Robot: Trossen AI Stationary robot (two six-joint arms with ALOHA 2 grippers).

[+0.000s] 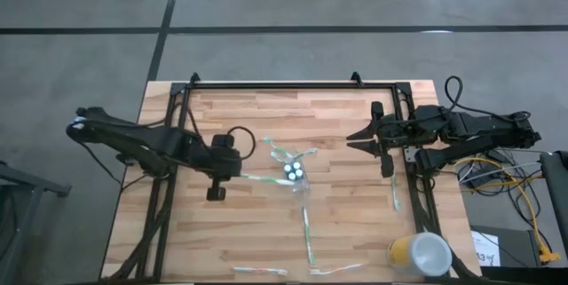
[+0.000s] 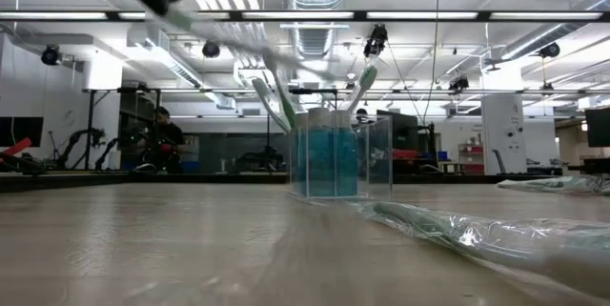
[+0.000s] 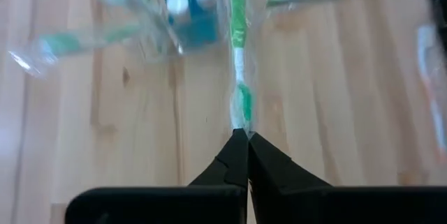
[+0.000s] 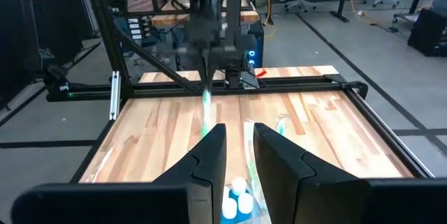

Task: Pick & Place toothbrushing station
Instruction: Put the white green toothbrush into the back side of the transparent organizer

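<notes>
Pinching one wrapped toothbrush [image 3: 240,77] by its tail, left tool [image 3: 242,139] clamped tight; could snag clear cup [image 1: 296,175], toppling it. Right tool [image 4: 238,153] slightly parted, empty.

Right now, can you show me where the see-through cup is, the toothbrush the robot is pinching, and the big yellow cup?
clear cup [image 2: 334,158], low view, on its front wall.
held toothbrush [image 3: 239,60], left wrist view, on its white-and-green handle.
yellow cup [image 1: 404,254], high view, on its yellow side.
</notes>
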